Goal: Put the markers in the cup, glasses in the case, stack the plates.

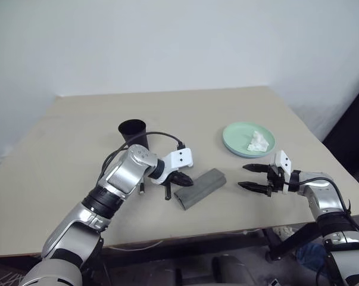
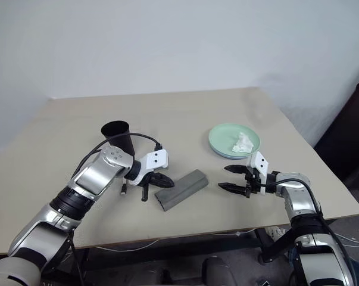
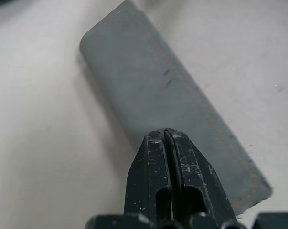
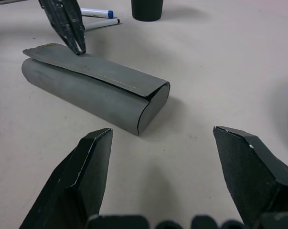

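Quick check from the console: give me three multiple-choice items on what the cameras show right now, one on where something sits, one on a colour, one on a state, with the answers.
1. Where does the grey case lie?
A. Between the two grippers
B. Inside the black cup
C. On the plate

2. What colour is the plate with the crumpled tissue on it?
A. Red
B. Pale mint green
C. Black

3. How do the jaws of the left gripper stand?
A. Wide open
B. Shut on a marker
C. Shut, with nothing between them, over the case's lid

Answers:
1. A, the case lies on the table between the left gripper and the right gripper.
2. B, the head views show it pale green.
3. C, the left wrist view shows the tips pressed together.
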